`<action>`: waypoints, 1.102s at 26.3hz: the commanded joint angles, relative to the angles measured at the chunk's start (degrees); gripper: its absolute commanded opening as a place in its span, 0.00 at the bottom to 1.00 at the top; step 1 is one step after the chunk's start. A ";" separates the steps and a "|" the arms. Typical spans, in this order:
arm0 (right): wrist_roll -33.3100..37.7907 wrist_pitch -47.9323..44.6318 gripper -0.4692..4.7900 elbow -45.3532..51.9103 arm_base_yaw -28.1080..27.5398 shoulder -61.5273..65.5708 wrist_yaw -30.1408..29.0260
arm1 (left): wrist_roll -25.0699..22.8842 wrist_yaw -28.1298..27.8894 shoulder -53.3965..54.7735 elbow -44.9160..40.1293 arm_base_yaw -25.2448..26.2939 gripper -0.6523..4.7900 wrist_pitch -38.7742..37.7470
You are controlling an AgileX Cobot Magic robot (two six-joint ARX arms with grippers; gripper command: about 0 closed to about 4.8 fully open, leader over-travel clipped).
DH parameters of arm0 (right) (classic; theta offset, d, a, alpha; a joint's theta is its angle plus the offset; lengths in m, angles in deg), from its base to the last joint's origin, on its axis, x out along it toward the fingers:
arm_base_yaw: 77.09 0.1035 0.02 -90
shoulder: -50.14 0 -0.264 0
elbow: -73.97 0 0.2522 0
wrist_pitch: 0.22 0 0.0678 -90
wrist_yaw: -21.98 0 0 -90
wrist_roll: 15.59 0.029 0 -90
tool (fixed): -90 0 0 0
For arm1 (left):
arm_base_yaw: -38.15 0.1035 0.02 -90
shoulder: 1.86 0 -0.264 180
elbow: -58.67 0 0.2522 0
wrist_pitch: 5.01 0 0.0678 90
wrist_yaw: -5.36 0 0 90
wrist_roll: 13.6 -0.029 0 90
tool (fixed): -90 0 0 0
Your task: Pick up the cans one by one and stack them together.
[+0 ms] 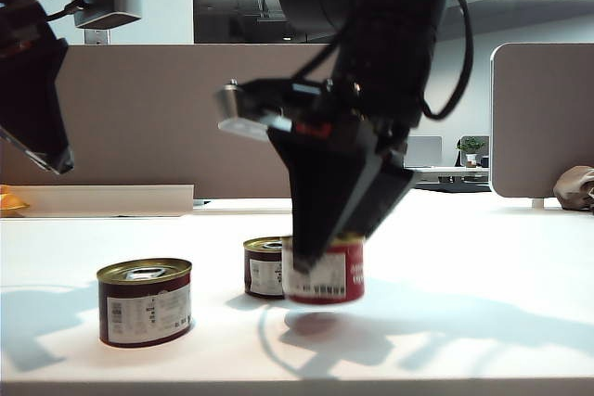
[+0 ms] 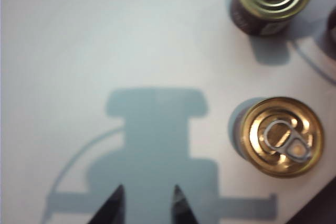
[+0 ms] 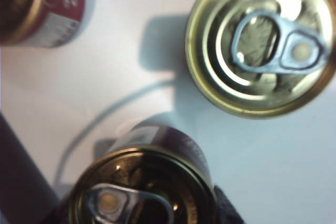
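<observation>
Three cans with gold pull-tab lids are in view. My right gripper [image 1: 320, 252] reaches into the middle of the exterior view, shut on a red-sided can [image 1: 325, 274] that hangs just off the white table [image 1: 483, 266], its shadow beneath it. In the right wrist view this can [image 3: 144, 187] sits between the dark fingers [image 3: 227, 209]. A second can [image 1: 264, 266] [image 3: 261, 40] stands right behind it. The third can [image 1: 144, 301] [image 2: 276, 136] stands alone at the left. My left gripper [image 1: 58, 159] [image 2: 148, 192] hovers high at the far left, open and holding nothing.
The table's front edge [image 1: 297, 382] runs close below the cans. A grey partition [image 1: 167, 118] stands behind the table. An orange object [image 1: 9, 201] lies at the far left edge and a beige bundle [image 1: 575, 187] at the far right.
</observation>
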 commanded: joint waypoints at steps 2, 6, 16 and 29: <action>0.04 3.63 0.52 -4.42 0.09 -0.35 -0.04 | 0.15 -1.84 -0.37 0.09 0.00 0.31 0.31; 0.00 4.13 0.52 -8.26 -0.11 -0.33 2.56 | 1.33 -1.88 -0.92 0.11 0.00 0.26 0.44; 1.11 -0.72 0.46 -13.27 -2.97 4.15 0.52 | 4.83 -3.56 -4.87 0.50 0.04 0.27 0.61; 1.14 -2.99 0.47 -13.27 -2.91 6.97 -0.48 | 3.96 -3.56 -5.22 0.57 0.07 0.27 0.66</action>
